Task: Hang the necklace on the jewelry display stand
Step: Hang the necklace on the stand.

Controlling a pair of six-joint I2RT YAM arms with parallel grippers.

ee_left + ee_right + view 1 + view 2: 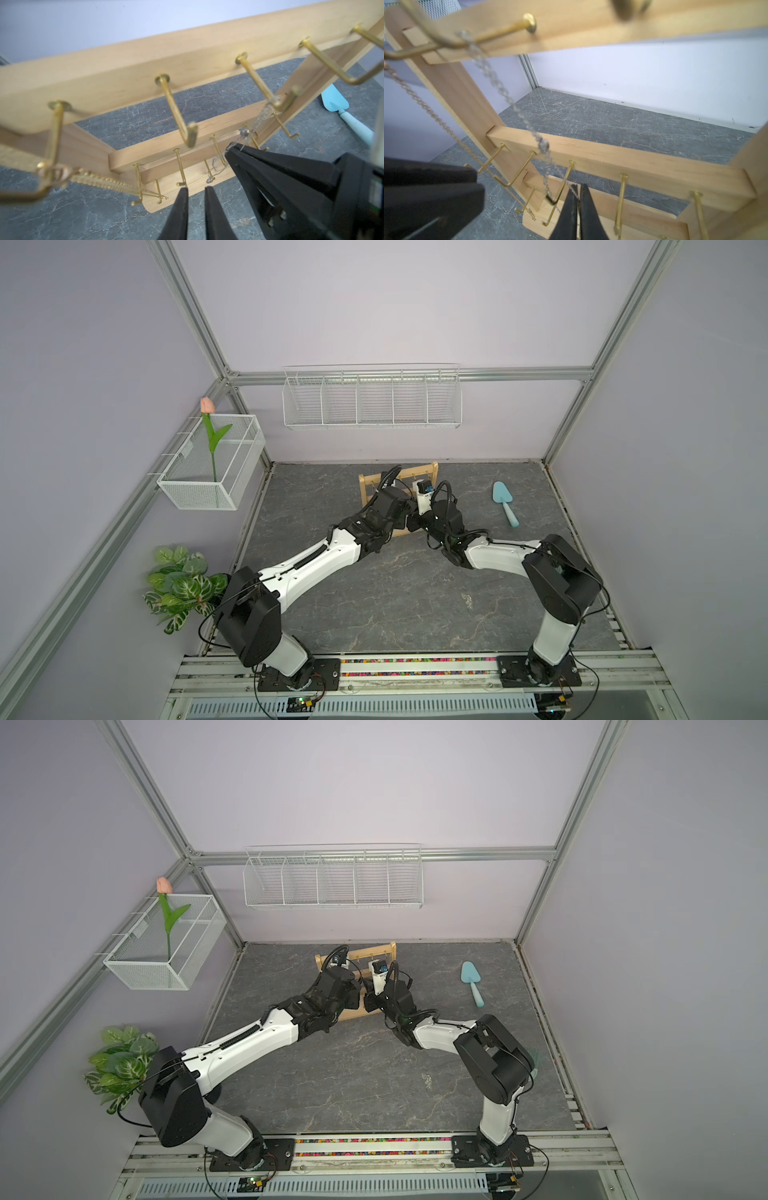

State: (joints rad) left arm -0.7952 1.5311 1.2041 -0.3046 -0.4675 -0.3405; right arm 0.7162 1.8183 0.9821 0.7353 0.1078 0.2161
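The jewelry display stand (pixel 419 471) (pixel 374 953) is a light wooden rack with gold hooks, standing at the back middle of the table under both wrists. A thin silver necklace (pixel 262 116) (pixel 500 89) hangs over a hook on the top bar (pixel 124 79) and runs down to my right gripper (pixel 578 187) (pixel 233 148), which is shut on the chain in front of the lower bars. A loose end of the chain dangles below the grip. My left gripper (pixel 196 188) is just beside it, open with a narrow gap and nothing between its fingers.
A gold necklace (pixel 99 179) hangs from another top-bar hook. A blue trowel (pixel 505 502) (pixel 471 979) lies right of the stand. On the back wall is a white wire basket (pixel 372 402). At the left are a mesh basket (pixel 183 493) holding a tulip, and a plant (pixel 178 585).
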